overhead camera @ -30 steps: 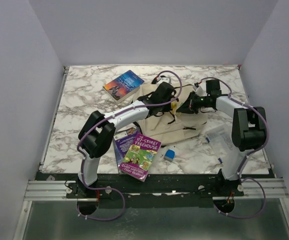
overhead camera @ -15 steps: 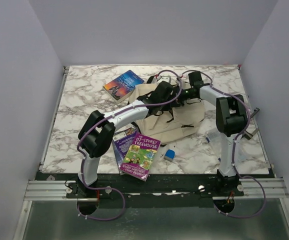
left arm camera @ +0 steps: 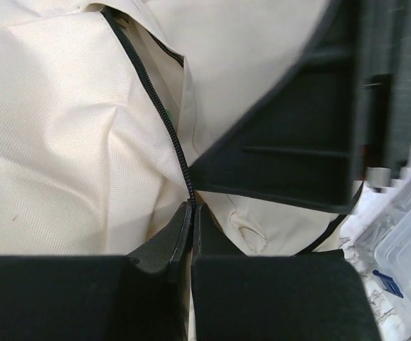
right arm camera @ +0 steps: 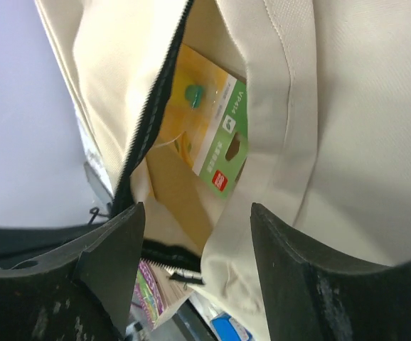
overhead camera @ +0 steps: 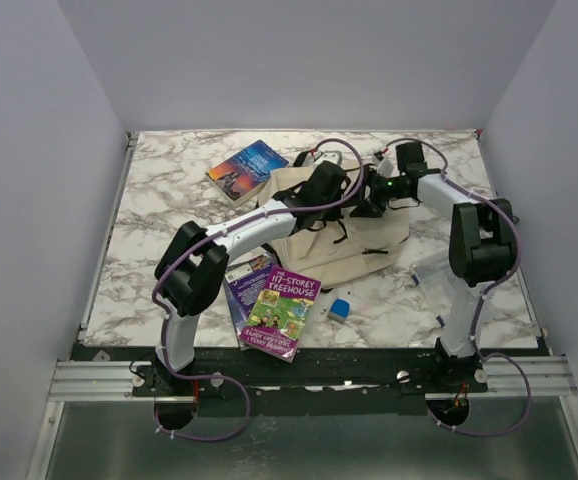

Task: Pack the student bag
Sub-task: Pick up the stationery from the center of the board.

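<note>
The cream student bag (overhead camera: 341,252) lies mid-table with its black-zippered mouth held up. My left gripper (overhead camera: 331,192) is shut on the zipper edge (left arm camera: 170,135) of the bag (left arm camera: 63,142), its fingertips (left arm camera: 184,217) pinching the black teeth. From the right, my right gripper (overhead camera: 373,196) stands open at the bag's mouth. In the right wrist view the open right gripper (right arm camera: 195,234) frames the opening of the bag (right arm camera: 355,106). A yellow and green packet (right arm camera: 209,135) lies loose inside, touched by neither finger.
A blue paperback (overhead camera: 247,170) lies at the back left. A purple Treehouse book (overhead camera: 282,312) overlaps another purple book (overhead camera: 248,283) near the front edge, beside a small blue block (overhead camera: 339,309). A clear plastic compartment box (overhead camera: 435,271) sits right of the bag.
My right gripper carried the yellow packet back and left to the bag's mouth, then opened; the packet now rests inside the bag. The left gripper kept its hold on the zipper edge.
</note>
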Motion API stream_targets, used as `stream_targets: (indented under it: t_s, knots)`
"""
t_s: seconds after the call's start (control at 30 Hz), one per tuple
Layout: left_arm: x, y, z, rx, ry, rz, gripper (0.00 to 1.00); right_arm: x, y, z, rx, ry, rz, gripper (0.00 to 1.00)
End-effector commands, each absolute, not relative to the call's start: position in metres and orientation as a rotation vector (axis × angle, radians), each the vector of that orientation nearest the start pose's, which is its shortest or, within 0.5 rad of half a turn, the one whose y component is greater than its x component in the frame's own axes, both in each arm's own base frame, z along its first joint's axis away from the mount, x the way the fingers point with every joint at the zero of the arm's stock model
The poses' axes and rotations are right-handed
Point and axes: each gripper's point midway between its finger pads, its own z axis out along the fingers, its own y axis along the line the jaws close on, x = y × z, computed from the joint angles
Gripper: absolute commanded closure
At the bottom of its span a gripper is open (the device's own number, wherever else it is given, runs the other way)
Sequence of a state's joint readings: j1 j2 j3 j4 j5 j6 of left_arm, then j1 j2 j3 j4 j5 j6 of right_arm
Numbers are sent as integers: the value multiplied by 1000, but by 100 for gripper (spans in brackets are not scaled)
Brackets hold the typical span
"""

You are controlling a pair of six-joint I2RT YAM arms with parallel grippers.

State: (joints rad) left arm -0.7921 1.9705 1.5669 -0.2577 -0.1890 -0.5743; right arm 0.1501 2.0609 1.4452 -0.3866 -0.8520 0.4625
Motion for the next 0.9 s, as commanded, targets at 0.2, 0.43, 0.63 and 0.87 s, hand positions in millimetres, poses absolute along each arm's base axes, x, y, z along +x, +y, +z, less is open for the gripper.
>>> stream_targets:
  t_s: [0.2,0.43,0.63,0.87]
  knots:
    - [381,-398,138,166,2315,-723,100,386,148,127,98,2519,764,34]
    - [362,-404,123,149,2468,-955,100,291,161,105,110,2597,553,30]
    - [345,-411,115,180,2590,-1111,100,228,186,111,216,2581,550,29]
    - [337,-410,103,184,2645,-1141,100,175,192,81,361,2628,389,28]
